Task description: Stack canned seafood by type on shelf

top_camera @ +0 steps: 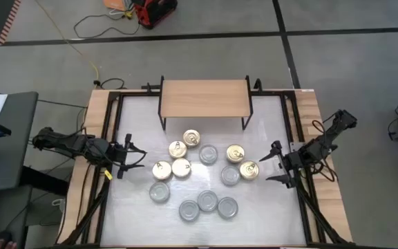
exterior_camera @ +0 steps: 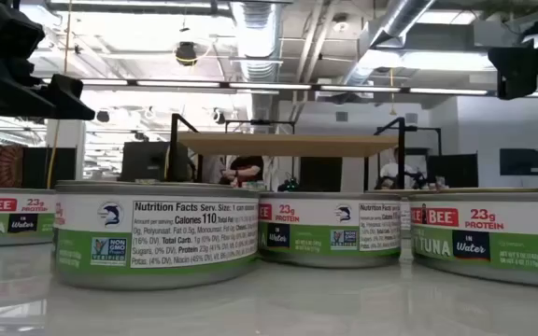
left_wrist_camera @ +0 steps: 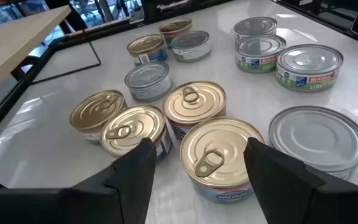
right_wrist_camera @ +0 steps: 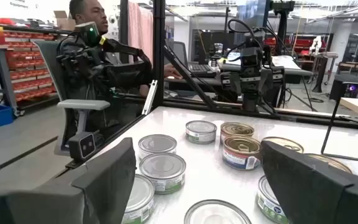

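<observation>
Several round tins stand on their bases in a cluster on the white table (top_camera: 137, 221). Some have gold pull-tab lids (top_camera: 161, 169), the others plain silver lids (top_camera: 207, 200). The light-wood shelf (top_camera: 204, 99) stands on thin black legs at the far side, with nothing on it. My left gripper (top_camera: 138, 158) hangs open left of the cluster, short of the nearest gold tin (left_wrist_camera: 219, 155), which shows between its fingers in the left wrist view. My right gripper (top_camera: 273, 162) is open at the cluster's right, near another gold tin (top_camera: 249, 169).
Black frame rails (top_camera: 116, 131) run along the table's left, right and far sides. A person (right_wrist_camera: 89, 37) sits in a chair beyond the left side. Bare table lies between each gripper and the tins, and under the shelf (exterior_camera: 278, 143).
</observation>
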